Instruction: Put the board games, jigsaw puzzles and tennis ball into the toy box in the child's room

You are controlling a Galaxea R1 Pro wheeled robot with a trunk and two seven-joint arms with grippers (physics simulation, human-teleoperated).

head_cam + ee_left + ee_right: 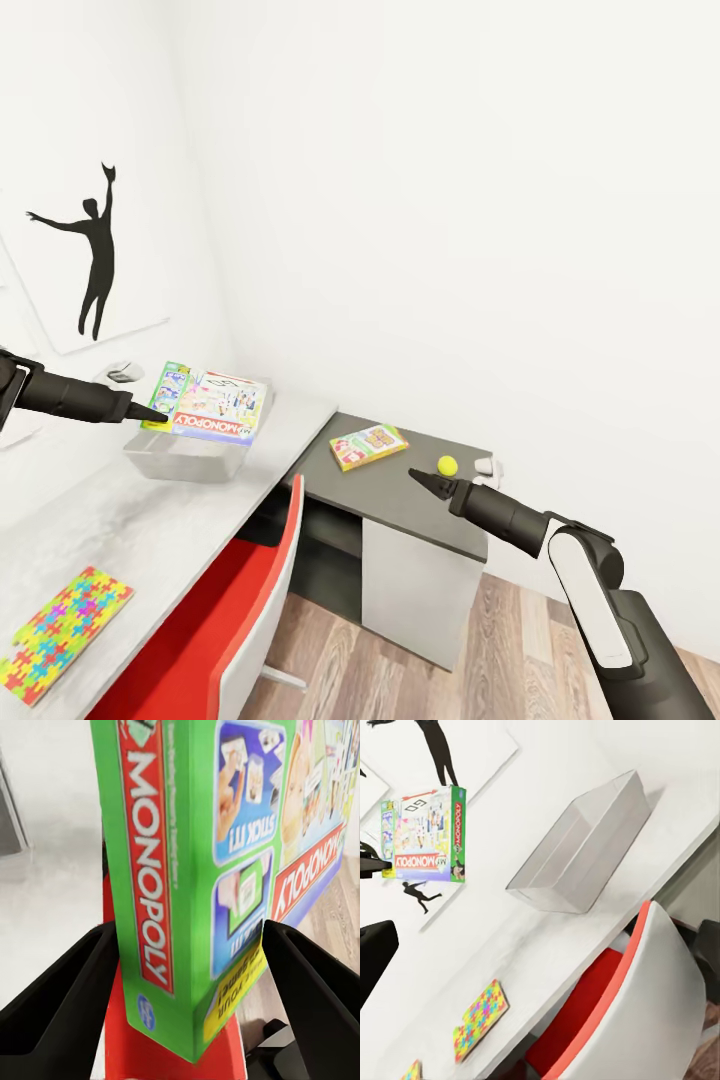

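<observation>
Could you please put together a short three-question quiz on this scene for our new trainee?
1. True or false: the left gripper holds the Monopoly box in the air.
2. Which lies nearest the tennis ball? A) the jigsaw puzzle B) the small game box C) the red chair
3. Fill in: the right gripper carries ____.

Key
1. True: its fingers pinch one end of the box, and it hangs short of the clear bin.
2. B: both lie on the dark lower desk.
3. Nothing: its tips hover in the air, well short of the ball.
</observation>
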